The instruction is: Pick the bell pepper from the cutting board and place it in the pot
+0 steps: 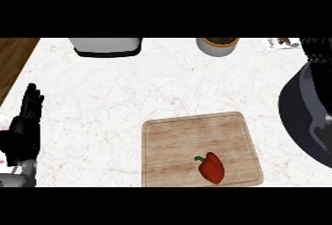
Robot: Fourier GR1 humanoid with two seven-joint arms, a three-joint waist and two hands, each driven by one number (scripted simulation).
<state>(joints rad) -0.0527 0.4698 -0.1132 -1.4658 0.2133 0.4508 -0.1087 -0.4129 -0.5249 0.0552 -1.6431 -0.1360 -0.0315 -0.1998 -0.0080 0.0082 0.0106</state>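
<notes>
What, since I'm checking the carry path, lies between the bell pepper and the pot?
In the head view, only bare wood of the cutting board and a strip of white counter lie between the bell pepper and the pot.

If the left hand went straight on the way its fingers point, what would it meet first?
Nothing stands in that line, it seems: the left hand points up the view over the counter toward the brown wooden strip; its height is unclear.

Red bell pepper (pixel 212 168), pot (pixel 302 110) apparently dark grey.

Cutting board (pixel 194 145) pale grained wood; bell pepper (pixel 212 168) glossy; pot (pixel 311 118) dark, shiny.
</notes>
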